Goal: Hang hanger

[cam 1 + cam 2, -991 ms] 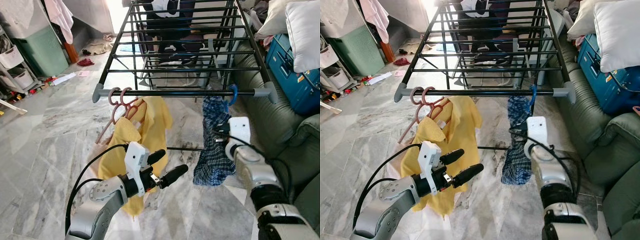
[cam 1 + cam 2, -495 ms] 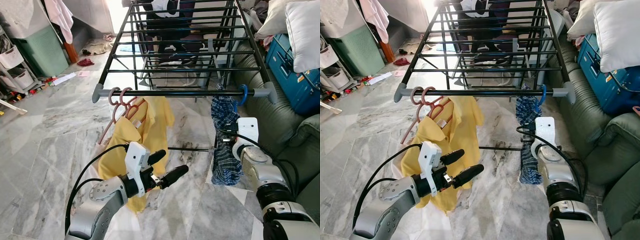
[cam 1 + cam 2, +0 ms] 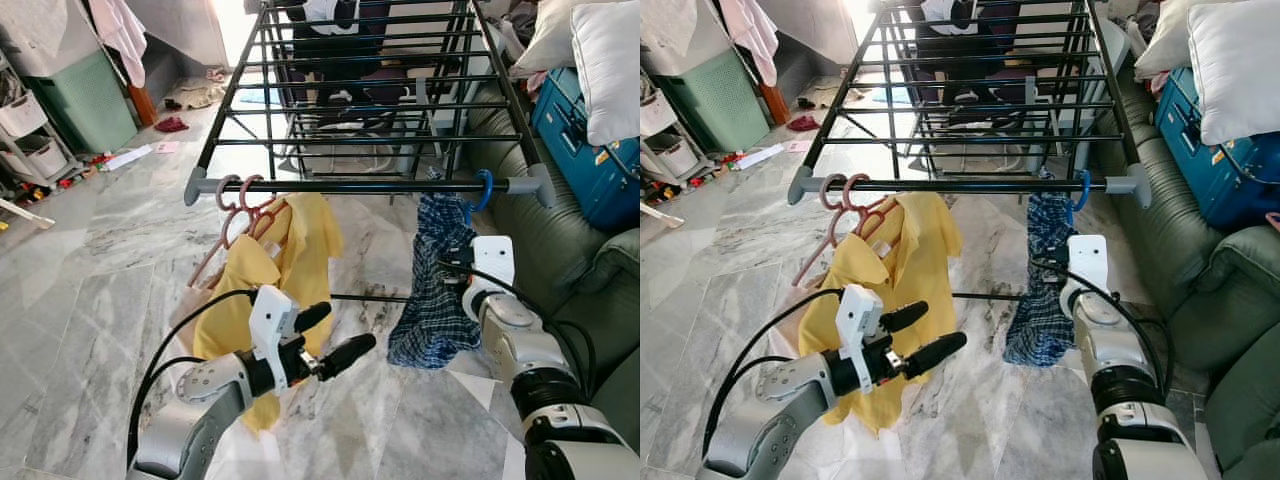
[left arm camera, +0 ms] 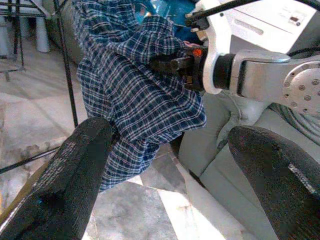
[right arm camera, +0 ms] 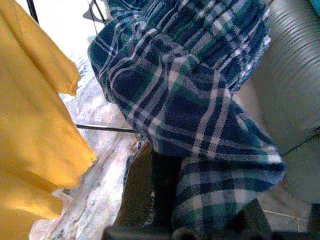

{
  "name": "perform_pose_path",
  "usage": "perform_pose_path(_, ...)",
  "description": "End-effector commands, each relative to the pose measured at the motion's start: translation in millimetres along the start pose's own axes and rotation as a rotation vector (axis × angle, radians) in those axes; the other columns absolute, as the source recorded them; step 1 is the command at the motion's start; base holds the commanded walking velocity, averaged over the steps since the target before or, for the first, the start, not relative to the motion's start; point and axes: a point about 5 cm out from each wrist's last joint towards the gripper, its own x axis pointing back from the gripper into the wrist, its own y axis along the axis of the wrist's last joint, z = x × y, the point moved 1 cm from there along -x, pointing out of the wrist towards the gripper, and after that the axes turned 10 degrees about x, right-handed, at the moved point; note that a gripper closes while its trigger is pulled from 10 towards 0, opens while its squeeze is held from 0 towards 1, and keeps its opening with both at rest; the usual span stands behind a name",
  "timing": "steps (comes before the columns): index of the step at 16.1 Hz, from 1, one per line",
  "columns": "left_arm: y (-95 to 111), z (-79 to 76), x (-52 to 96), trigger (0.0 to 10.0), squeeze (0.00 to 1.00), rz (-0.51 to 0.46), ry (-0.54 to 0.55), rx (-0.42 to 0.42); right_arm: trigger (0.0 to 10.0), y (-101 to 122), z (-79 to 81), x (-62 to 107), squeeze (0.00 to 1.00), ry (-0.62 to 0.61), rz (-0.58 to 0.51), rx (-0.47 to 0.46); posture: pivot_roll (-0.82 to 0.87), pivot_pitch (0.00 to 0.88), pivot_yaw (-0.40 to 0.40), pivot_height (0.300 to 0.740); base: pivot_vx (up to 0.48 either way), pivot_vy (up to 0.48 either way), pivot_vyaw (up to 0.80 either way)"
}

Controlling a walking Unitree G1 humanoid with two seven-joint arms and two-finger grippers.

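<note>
Marble floor (image 3: 90, 300) spreads beneath a black metal drying rack (image 3: 365, 185), where a blue plastic hanger (image 3: 483, 187) carrying a blue checked shirt (image 3: 435, 290) hooks the front rail at two o'clock. The right gripper (image 4: 170, 64) is clenched on the shirt's cloth, so hanging looks nearly complete. Next it likely needs to let go; the left gripper (image 3: 335, 340) hovers released at six o'clock.

Green storage bin (image 3: 85, 100) at upper left, pink cloth (image 3: 120, 35) draped above it, white pillows (image 3: 600, 55) at upper right, blue suitcase (image 3: 590, 160) beneath them, grey-green sofa (image 3: 590, 290) along the right edge, grey marble floor (image 3: 90, 290) across the lower left
</note>
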Motion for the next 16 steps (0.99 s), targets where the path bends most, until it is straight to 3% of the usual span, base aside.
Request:
perform_pose_path(1,2.0,-0.8,0.3,10.0,0.00,0.007,-0.007,-0.010,2.7,6.3,4.3,0.0,0.00,0.014,-0.035,0.006,-0.13,0.056,0.074,0.740,0.000,0.000,0.00)
perform_pose_path(2,1.9,-1.2,-0.4,10.0,0.00,0.007,-0.008,-0.010,10.0,7.1,5.2,0.0,0.57,0.017,-0.041,-0.004,-0.13,0.055,0.072,0.740,0.000,0.000,0.00)
perform_pose_path(3,1.7,-1.3,-0.8,10.0,0.00,0.009,-0.009,-0.010,10.0,6.8,5.1,0.0,1.00,0.010,-0.039,-0.017,-0.13,0.053,0.071,0.740,0.000,0.000,0.00)
perform_pose_path(12,0.8,-1.8,-1.3,10.0,0.00,0.003,-0.003,-0.004,10.0,10.2,6.1,0.8,1.00,0.003,-0.054,-0.027,-0.13,0.055,0.067,0.740,0.000,0.000,0.00)
perform_pose_path(16,0.3,-2.7,-1.6,10.0,0.00,0.002,-0.007,0.002,10.0,19.1,1.0,5.8,1.00,-0.045,-0.126,-0.016,-0.13,0.058,0.065,0.740,0.000,0.000,0.00)
